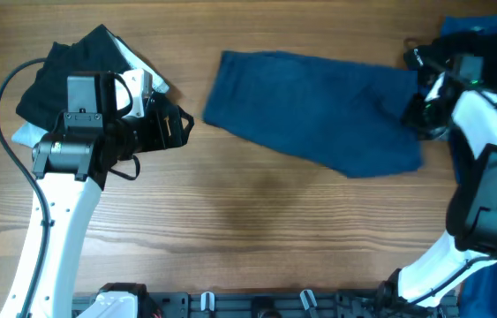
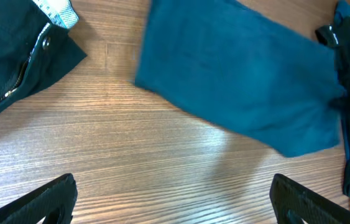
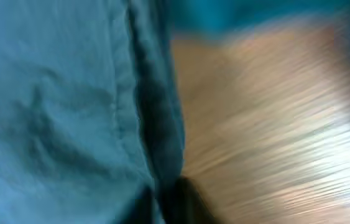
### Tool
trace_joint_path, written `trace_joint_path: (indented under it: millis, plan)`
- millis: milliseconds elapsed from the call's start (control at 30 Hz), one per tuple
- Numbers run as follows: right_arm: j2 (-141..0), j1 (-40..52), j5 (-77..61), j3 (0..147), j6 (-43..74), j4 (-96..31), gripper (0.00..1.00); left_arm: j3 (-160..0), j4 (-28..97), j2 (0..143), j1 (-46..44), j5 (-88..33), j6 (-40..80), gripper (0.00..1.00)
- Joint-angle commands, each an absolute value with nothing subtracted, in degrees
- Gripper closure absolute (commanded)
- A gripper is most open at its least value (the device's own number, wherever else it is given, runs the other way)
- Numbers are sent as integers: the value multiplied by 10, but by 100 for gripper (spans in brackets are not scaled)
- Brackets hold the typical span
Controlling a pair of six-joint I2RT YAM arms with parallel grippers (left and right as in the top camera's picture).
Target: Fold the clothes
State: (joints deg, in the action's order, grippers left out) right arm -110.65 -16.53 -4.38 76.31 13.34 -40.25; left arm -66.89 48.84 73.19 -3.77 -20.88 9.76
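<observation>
The dark blue clothes (image 1: pixel 319 106) lie flat and slanted on the wooden table at centre top; they also show in the left wrist view (image 2: pixel 243 81). My left gripper (image 1: pixel 176 125) is open and empty, left of the clothes and apart from them; its wide-spread fingers (image 2: pixel 173 190) hover over bare wood. My right gripper (image 1: pixel 425 110) is at the clothes' right edge. The blurred right wrist view shows its dark fingers (image 3: pixel 171 202) opening at a stitched hem of the blue fabric (image 3: pixel 56 112).
A black bundle with a white lining (image 1: pixel 71 66) lies at the far left under my left arm; its zipper shows in the left wrist view (image 2: pixel 13 62). More blue cloth (image 1: pixel 478 26) lies at the top right corner.
</observation>
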Motion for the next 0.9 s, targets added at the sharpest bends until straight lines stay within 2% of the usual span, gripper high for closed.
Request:
trace_joint_path:
  millis: [0,33,67,133,300,367,500,567,600,633,867]
  plan:
    - [-1087,-169,-63,787,94,-416,38,-677,481,746,-44,-215,95,0]
    - [-1087,-169,-79,787,99,-424,38,-677,467,757,-49,-217,95,0]
    - [-1087,-169,-85,787,111,-430,37,-677,448,771,-58,-222,95,5]
    - [-1087,-169,-127,787,120,-439,37,-678,374,826,-81,-229,104,19]
    - [-1081,-168,-298,787,87,-466,41,-721,263,958,-84,-244,155,18]
    - [-1081,-167,-349,787,56,-480,42,-774,224,1035,-86,-245,155,11]
    - [-1081,-148,-360,787,43,-514,42,-852,154,1160,-96,-244,152,11]
    - [-1081,-140,-360,787,42,-522,42,-859,97,1196,-103,-244,149,16]
    - [-1081,-135,-360,787,42,-527,42,-859,47,1221,-111,-242,137,27]
    - [-1081,-132,-360,787,41,-533,42,-859,-3,1249,-122,-226,137,33]
    - [-1081,-131,-360,786,41,-543,42,-859,-76,1304,-168,-132,137,43]
